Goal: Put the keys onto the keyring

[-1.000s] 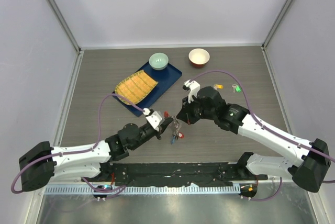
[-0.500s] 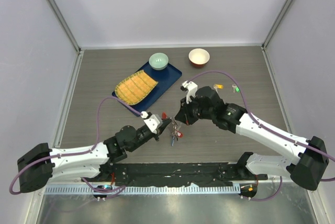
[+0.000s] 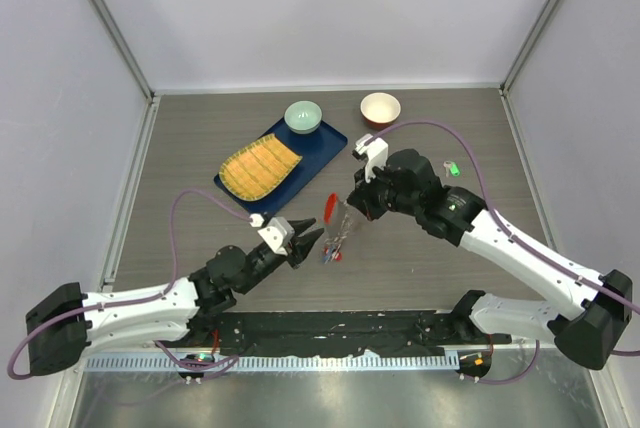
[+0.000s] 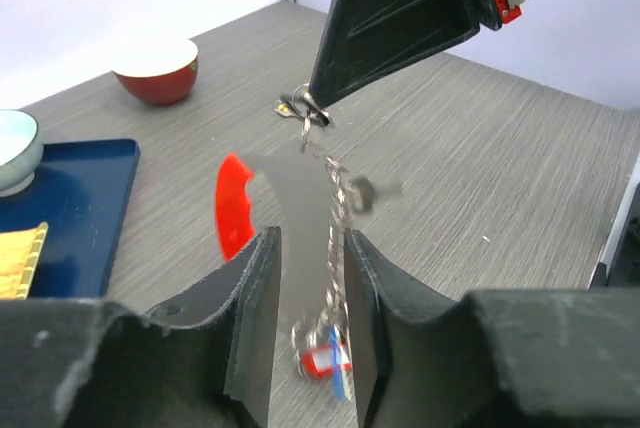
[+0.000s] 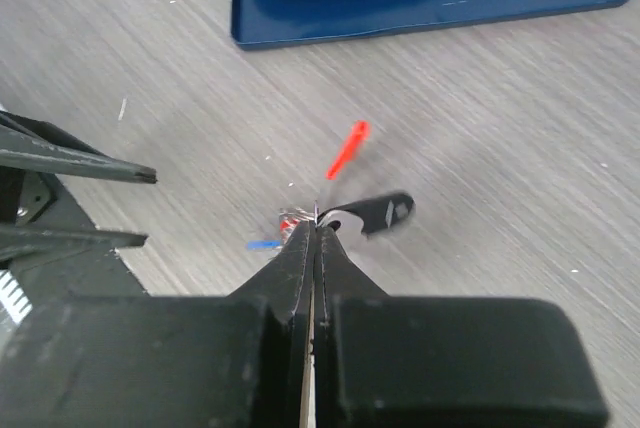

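Note:
The keyring hangs in the air as a blurred silver chain with a red loop and red and blue tags at its bottom end. My right gripper is shut on its top ring. A black-headed piece, probably a key, dangles beside those fingertips. My left gripper sits low and to the left of the chain, open. Through its gap I see the chain and the tags beyond, touching neither finger. A green key lies on the table behind the right arm.
A blue tray at the back left carries a yellow mat and a pale green bowl. A red bowl stands behind the right arm. Grey walls close in the table on three sides.
My left gripper has opened and drawn back to the lower left. The right gripper has moved up and right with the keyring, which now swings free below it.

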{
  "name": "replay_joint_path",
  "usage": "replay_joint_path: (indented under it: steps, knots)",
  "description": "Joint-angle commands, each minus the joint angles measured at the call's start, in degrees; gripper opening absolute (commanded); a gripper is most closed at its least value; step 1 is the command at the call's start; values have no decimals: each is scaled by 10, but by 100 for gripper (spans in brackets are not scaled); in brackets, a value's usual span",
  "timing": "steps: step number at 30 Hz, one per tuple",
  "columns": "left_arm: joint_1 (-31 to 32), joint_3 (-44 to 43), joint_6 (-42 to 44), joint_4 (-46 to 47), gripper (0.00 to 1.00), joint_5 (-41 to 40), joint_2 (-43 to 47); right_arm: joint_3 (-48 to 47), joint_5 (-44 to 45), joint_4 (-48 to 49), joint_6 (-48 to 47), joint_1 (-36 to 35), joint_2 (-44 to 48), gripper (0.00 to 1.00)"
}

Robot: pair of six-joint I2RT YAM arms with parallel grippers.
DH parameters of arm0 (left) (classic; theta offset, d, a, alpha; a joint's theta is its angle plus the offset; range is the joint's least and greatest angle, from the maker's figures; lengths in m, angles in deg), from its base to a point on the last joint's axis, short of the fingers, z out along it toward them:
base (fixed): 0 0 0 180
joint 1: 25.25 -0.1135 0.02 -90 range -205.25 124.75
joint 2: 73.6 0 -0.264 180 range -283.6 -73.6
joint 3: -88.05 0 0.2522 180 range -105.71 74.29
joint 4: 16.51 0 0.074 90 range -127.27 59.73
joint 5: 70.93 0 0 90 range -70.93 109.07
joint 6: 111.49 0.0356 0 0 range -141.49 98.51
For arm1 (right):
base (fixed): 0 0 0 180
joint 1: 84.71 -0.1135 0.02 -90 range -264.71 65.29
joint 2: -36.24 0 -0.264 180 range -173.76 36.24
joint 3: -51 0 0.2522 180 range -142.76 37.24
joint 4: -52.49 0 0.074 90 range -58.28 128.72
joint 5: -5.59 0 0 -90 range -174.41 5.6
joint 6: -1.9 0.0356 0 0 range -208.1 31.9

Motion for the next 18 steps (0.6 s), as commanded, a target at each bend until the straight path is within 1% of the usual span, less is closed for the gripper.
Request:
replay_joint_path:
  steps: [1,3,5,6,7,8,9,12,14,15,17,18]
  knots:
    - [3,2,-23,7,46,-49,13,-41,39,7,-59,4,22,1]
    - [3,2,-30,-5,52,-62,19,-55,45,-3,-66,4,19,1]
    - [3,-4,-35,-19,56,-69,31,-76,31,-15,-100,4,10,1]
    - [3,-5,-37,-33,57,-70,35,-79,45,-21,-100,4,9,1]
    - [3,-9,-38,-40,60,-74,40,-83,60,-26,-99,4,8,1]
    - [3,-11,-42,-45,61,-77,49,-93,95,-35,-109,4,-1,1]
    - [3,-11,-42,-56,62,-80,54,-100,104,-53,-114,4,-4,1]
    - [3,-17,-44,-82,67,-93,72,-112,60,-55,-129,4,-8,1]
    - [3,-22,-45,-102,70,-99,84,-114,121,-60,-128,5,-11,1]
    - [3,-28,-47,-120,72,-104,87,-113,186,-64,-141,6,-16,1]
    - [3,-37,-56,-141,79,-121,92,-110,232,-68,-146,16,-28,1]
    - [2,-49,-64,-172,81,-138,96,-112,232,-69,-149,24,-37,1]
